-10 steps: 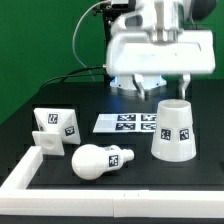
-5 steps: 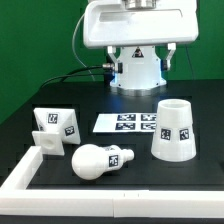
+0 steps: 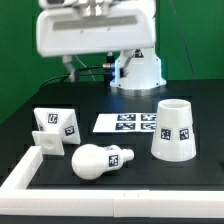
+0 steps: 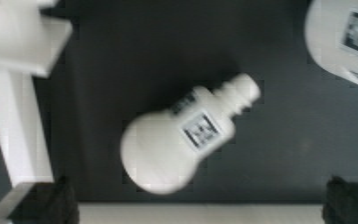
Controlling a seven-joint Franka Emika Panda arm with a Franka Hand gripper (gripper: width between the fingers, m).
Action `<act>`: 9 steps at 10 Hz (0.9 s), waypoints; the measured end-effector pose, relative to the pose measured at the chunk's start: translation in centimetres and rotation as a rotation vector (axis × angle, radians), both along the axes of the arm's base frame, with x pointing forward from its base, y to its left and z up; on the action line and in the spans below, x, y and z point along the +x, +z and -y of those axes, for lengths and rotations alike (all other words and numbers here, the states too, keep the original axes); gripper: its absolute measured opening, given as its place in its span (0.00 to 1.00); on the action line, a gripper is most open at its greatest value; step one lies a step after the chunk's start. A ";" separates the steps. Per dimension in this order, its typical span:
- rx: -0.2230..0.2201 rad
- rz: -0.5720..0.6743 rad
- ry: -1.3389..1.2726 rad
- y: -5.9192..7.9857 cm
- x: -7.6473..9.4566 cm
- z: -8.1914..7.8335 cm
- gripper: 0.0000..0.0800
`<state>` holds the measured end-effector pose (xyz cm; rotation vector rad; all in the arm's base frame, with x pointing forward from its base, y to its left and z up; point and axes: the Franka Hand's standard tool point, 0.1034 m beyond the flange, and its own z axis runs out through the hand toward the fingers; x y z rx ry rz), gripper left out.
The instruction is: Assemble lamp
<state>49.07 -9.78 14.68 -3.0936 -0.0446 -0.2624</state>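
While gripper hovers jaws wide, bulb lies below, untouched.

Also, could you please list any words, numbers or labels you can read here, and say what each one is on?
No words or numbers can be read.
The base, bulb, shade and marker board carry only black-and-white square tags, patterns not letters.
In the wrist view the bulb's tag is blurred.

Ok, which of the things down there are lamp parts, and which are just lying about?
Lamp parts:
- bulb, lying on its side
- shade, standing wide end down
- base

Not parts:
- marker board, flat between base and shade
- rail, beside the base and bulb
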 end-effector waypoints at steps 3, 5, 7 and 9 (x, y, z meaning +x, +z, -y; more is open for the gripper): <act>-0.001 0.004 0.014 0.2 0.2 -0.7 0.87; 0.020 -0.057 0.029 -0.4 0.2 0.9 0.87; 0.008 -0.151 -0.016 -0.1 3.3 3.9 0.87; 0.041 -0.172 -0.061 -0.8 5.1 8.4 0.87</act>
